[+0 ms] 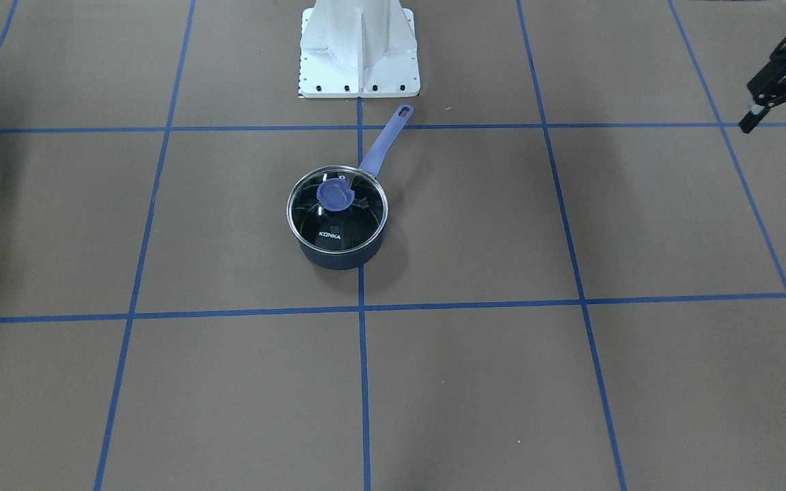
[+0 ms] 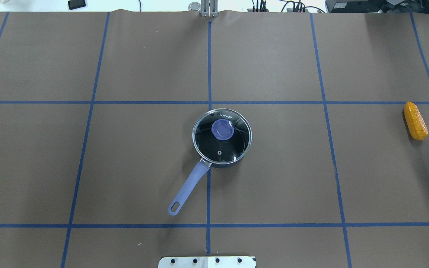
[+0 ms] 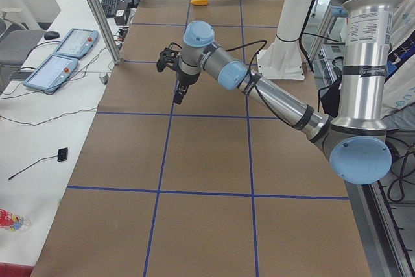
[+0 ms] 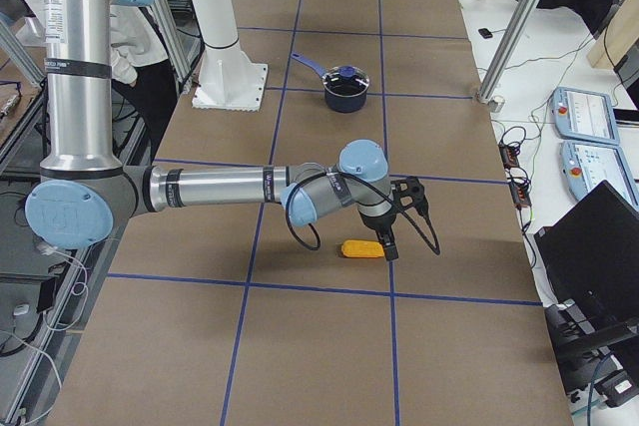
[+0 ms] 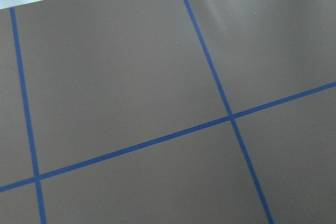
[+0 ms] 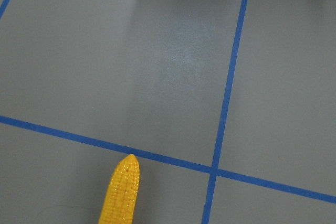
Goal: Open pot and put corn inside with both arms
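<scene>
The dark navy pot (image 1: 338,259) stands at the table's middle with its glass lid (image 1: 337,213) on, purple knob (image 2: 222,130) on top. Its lavender handle (image 2: 190,185) points toward the robot base. The corn (image 2: 415,121) lies on the table far to the robot's right. My right gripper (image 4: 397,221) hovers just over the corn (image 4: 361,248); it is open. The right wrist view shows the corn's tip (image 6: 123,192) at the bottom edge. My left gripper (image 1: 782,131) is open and empty, far on the robot's left, well away from the pot.
The white base stand (image 1: 359,48) is behind the pot. Blue tape lines cross the brown table (image 2: 143,167). Teach pendants (image 4: 584,117) and cables lie past the table's far edge. The left wrist view shows mostly table (image 5: 131,77).
</scene>
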Available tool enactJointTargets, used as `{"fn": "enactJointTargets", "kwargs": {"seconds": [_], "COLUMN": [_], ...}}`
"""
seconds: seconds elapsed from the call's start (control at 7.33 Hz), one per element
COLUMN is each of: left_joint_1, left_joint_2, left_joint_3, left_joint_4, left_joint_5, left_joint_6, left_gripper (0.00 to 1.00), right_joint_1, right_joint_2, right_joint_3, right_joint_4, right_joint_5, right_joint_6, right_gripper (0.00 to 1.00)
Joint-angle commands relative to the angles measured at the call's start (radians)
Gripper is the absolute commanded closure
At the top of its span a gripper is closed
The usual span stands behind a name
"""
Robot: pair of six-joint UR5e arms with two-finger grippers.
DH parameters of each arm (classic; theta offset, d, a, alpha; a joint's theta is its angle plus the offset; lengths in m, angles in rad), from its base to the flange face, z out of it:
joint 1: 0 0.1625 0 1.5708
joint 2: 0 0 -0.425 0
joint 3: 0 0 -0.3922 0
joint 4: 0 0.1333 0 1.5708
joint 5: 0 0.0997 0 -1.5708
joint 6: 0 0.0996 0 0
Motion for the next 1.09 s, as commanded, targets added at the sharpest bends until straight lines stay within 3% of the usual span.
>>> {"fn": "enactJointTargets", "kwargs": {"seconds": [0.0, 0.14, 0.27, 0.41, 0.68, 0.95], "left_joint_1": [0.24, 0.316, 0.42, 0.534, 0.64, 0.707], "left_joint_2": [-0.165, -0.315, -0.434, -0.497, -0.633, -0.839], "left_joint_3": [-0.025, -0.021, -0.018, 0.01, 0.126, 0.36], "left_joint_4": [0.113, 0.277, 0.392, 0.404, 0.403, 0.396], "left_joint_5": [0.141, 0.15, 0.232, 0.341, 0.412, 0.464], "left_joint_6": [-0.299, -0.394, -0.481, -0.582, -0.725, -0.833], "left_gripper": [0.01, 0.01, 0.01, 0.01, 0.01, 0.01], "right_joint_1": [-0.04, -0.048, -0.065, -0.083, -0.096, -0.099], "right_joint_2": [0.0, 0.0, 0.0, 0.0, 0.005, 0.006], "right_joint_3": [-0.007, -0.015, -0.017, -0.038, -0.046, -0.047], "right_joint_4": [-0.002, -0.003, -0.006, 0.001, 0.001, 0.001], "right_joint_5": [-0.01, -0.009, -0.007, -0.007, -0.007, -0.006], "right_joint_6": [0.052, 0.055, 0.06, 0.072, 0.074, 0.072], "right_gripper": [0.0, 0.0, 0.0, 0.0, 0.0, 0.0]}}
